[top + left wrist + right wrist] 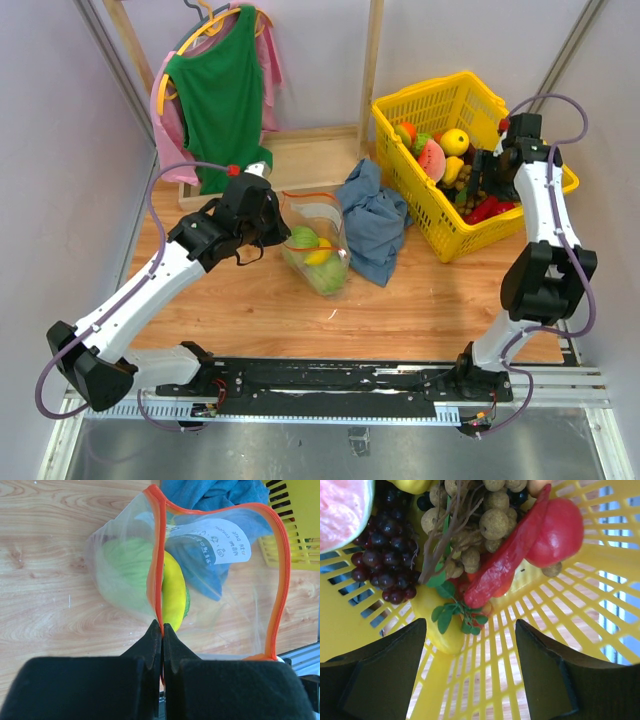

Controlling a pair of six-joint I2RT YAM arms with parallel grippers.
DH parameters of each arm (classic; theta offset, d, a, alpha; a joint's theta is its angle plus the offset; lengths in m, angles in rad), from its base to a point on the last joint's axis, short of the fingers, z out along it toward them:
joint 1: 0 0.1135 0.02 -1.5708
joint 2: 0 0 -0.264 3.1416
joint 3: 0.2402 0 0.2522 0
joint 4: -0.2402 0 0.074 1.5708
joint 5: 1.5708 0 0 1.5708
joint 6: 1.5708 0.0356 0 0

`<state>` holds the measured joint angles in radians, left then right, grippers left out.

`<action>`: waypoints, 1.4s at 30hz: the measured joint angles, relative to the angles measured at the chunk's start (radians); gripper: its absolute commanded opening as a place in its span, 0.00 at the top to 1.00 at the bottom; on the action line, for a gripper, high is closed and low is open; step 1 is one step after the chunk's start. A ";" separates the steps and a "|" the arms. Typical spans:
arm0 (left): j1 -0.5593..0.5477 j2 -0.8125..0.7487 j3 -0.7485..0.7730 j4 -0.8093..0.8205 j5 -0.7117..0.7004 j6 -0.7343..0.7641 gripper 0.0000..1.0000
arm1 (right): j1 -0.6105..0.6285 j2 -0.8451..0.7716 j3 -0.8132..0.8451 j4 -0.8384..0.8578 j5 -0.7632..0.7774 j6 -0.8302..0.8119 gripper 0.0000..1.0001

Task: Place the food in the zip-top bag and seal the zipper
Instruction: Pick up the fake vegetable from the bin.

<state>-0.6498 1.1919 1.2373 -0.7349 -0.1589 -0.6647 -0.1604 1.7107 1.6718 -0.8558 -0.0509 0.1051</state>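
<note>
Top view: L gripper (pixel 277 232) sits at 9 o'clock of the zip-top bag (pixel 330 275), which lies mid-table (pixel 250 310), mouth toward 12. The zipper (pixel 312 196) shows as an orange strip on the bag's far edge. Inside are a green cabbage (pixel 303 237) and a yellow banana (pixel 319 257) just at its 5 o'clock. A blue-grey cloth (pixel 375 220) touches the bag at 3 o'clock. The yellow basket (pixel 445 243) is past that, approx 2 o'clock, full of toy food. R gripper (pixel 478 188) is down inside the basket. Can't tell either pincer's state from here. A green shirt (pixel 220 90) hangs at 11 o'clock, at the back.

L wrist view: L gripper (pixel 161 629) is pinched tight, tips together w/ the zipper (pixel 159 555) clamped between them. The bag (pixel 240 610) gapes, and the zipper's other side bows out toward 3 o'clock. The cabbage (pixel 125 565) is at 10 o'clock of the grip. The banana (pixel 172 592) is right above it at 12. A white label (pixel 215 542) is at 1 o'clock, the cloth (pixel 210 495) beyond it, and the basket (pixel 295 510) at 2.

R wrist view: R gripper (pixel 470 630) is spread wide, nothing between the fingers, w/ basket (pixel 555 630) lattice under it. A red chili (pixel 505 565) lies at 1 o'clock of the gap. Dark grapes (pixel 385 555) are at 10 o'clock and a watermelon slice (pixel 340 510) further out at 10.
</note>
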 measured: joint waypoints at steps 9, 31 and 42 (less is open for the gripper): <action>0.000 -0.001 -0.007 0.009 0.002 0.007 1.00 | -0.036 0.108 -0.052 0.085 -0.001 0.045 0.34; 0.000 0.009 -0.008 0.029 0.015 0.006 1.00 | -0.064 0.158 -0.171 0.261 -0.134 0.045 0.74; 0.000 0.012 -0.008 0.031 0.024 0.003 1.00 | -0.064 -0.023 -0.251 0.290 -0.150 0.043 0.96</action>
<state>-0.6498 1.2037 1.2289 -0.7036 -0.1352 -0.6617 -0.2245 1.6882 1.4204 -0.5659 -0.2012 0.1486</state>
